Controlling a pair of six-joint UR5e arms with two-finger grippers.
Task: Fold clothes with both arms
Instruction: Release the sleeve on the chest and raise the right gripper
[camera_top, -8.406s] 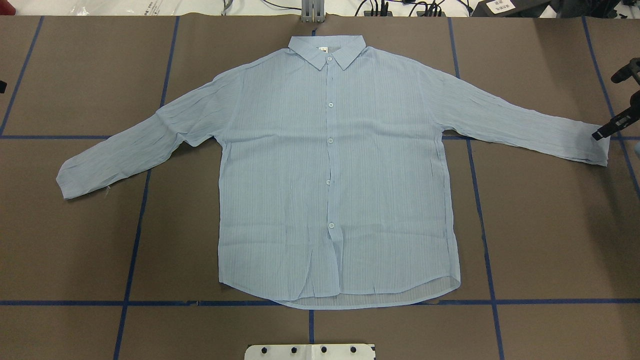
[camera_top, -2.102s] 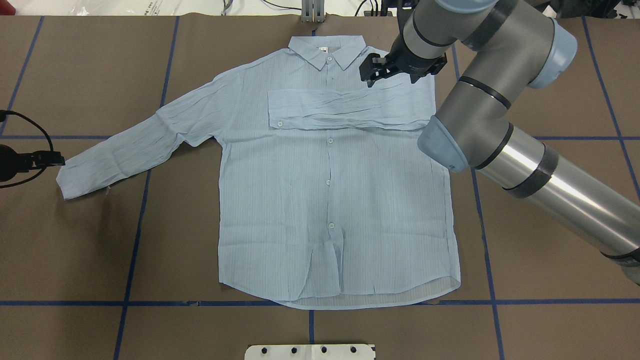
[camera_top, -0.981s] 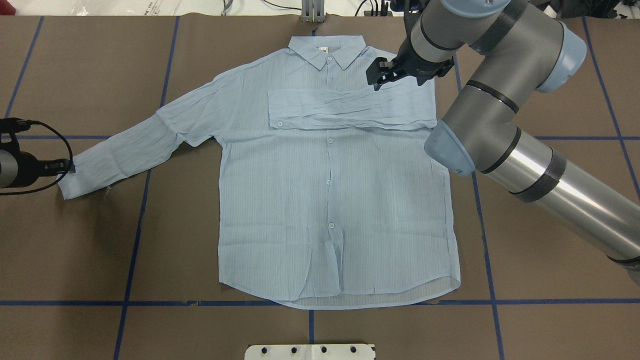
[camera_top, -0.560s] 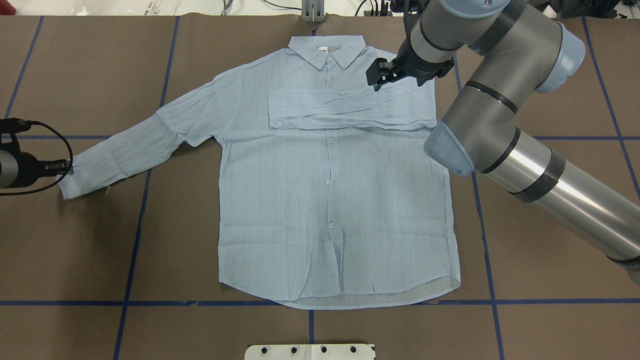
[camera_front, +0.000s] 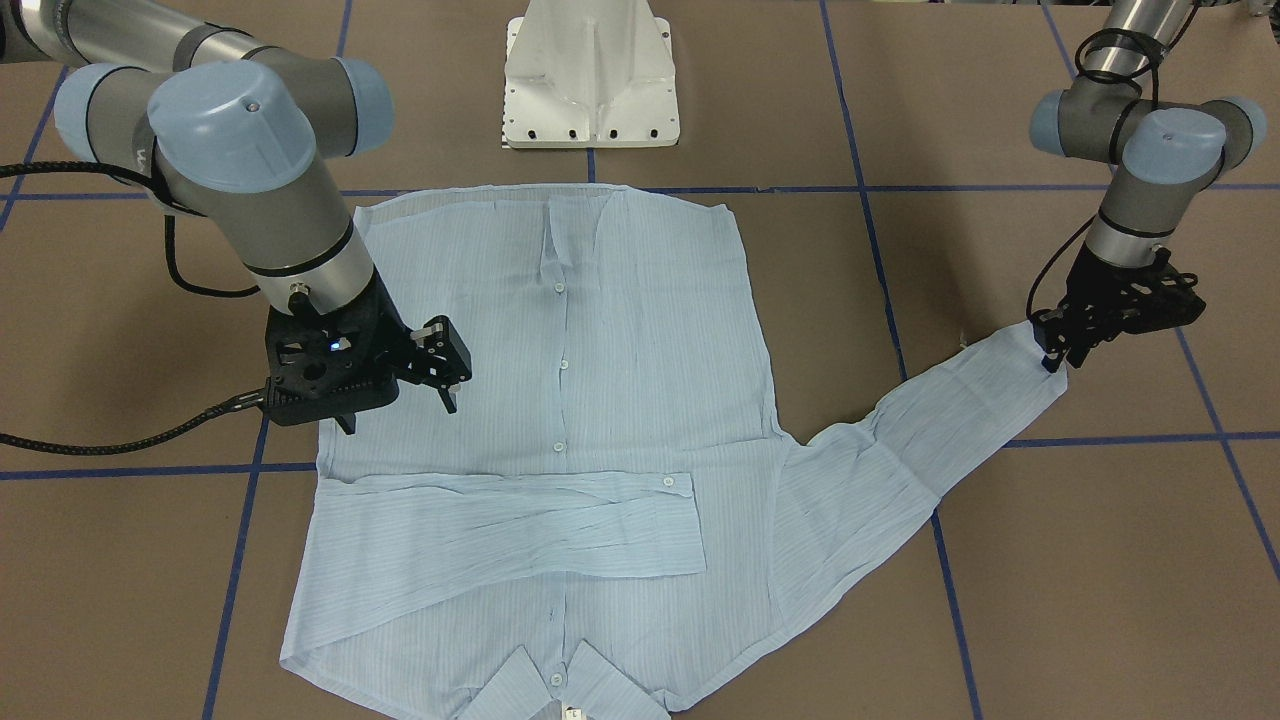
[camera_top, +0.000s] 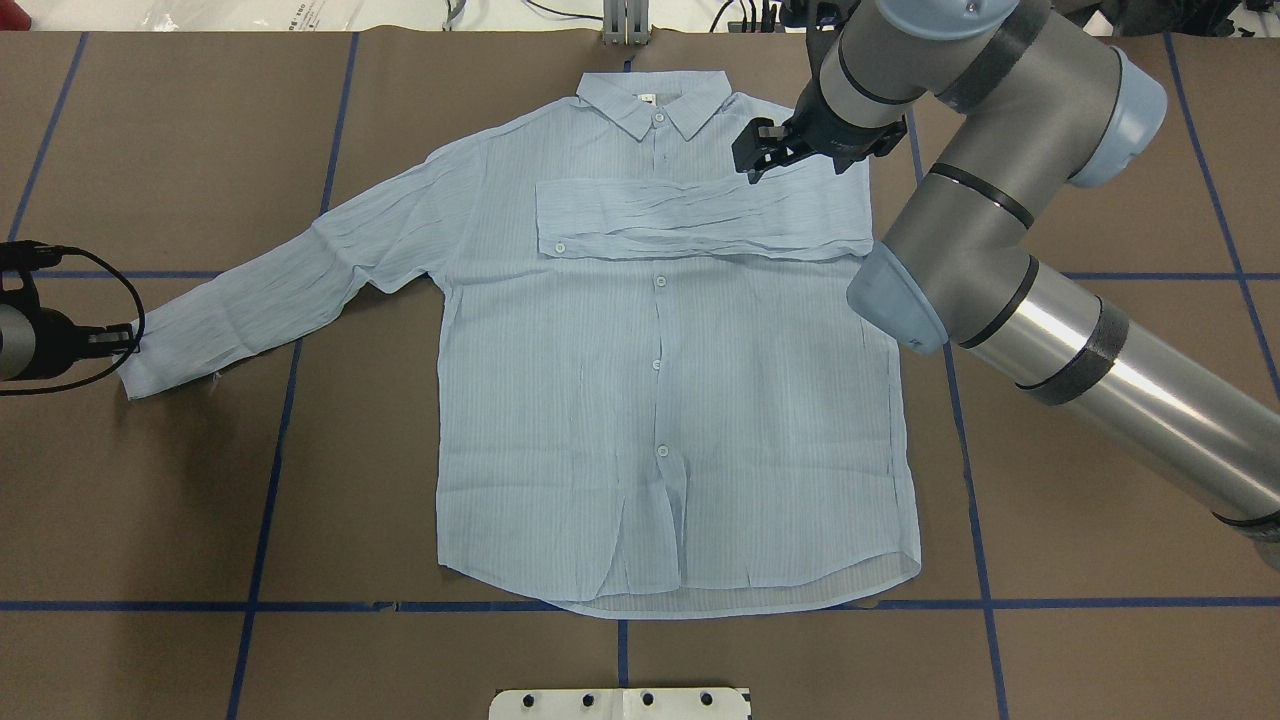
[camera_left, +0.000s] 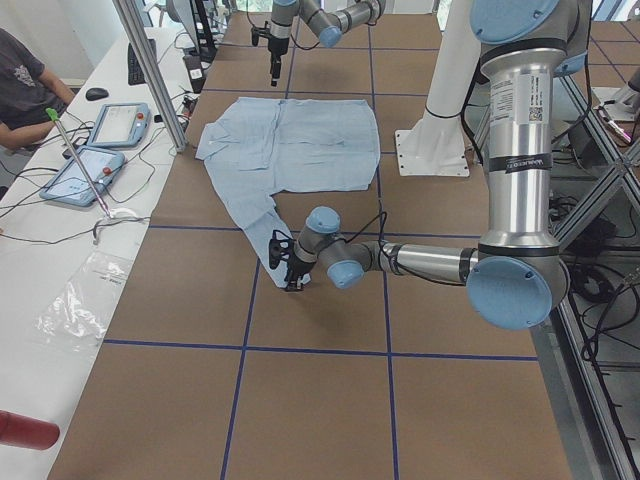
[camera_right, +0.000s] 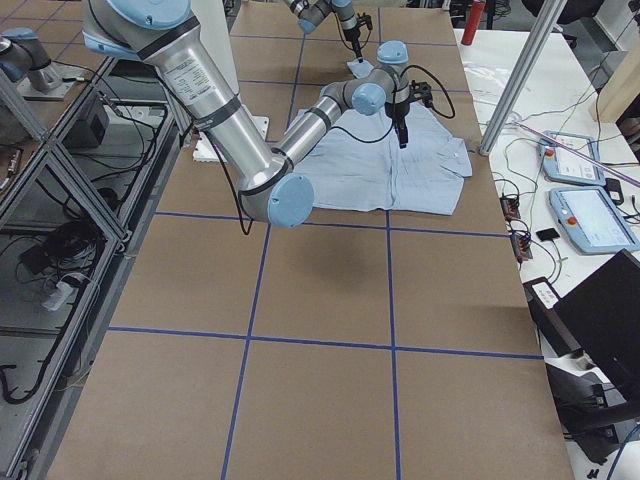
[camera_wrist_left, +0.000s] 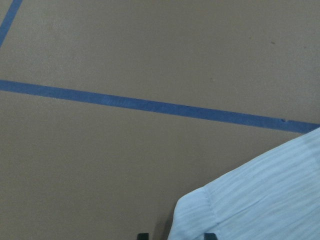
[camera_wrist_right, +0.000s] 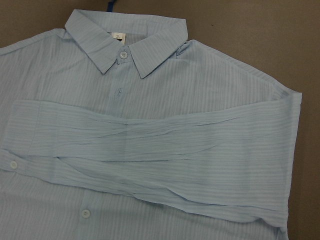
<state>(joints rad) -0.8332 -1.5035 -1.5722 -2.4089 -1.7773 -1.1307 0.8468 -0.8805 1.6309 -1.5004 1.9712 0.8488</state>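
The worktop (camera_top: 150, 480) is covered in brown sheeting, marked into large squares by blue tape lines (camera_top: 268, 470). A pale-blue shirt (camera_top: 660, 400) lies flat on it, buttons up, its chest beneath the right jaws. One sleeve (camera_top: 700, 218) is folded across the chest, just beside those jaws. The other sleeve (camera_top: 270, 300) stretches over bare brown towards the left jaws, with its cuff (camera_wrist_left: 250, 200) at their tips. A white base plate (camera_front: 590, 80) stands just past the hem, well apart from both pairs of jaws.

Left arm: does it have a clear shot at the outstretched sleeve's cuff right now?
Likely yes. The left hand sits right at the cuff, and the wrist view shows it closing on the cuff's corner, with nothing between them.
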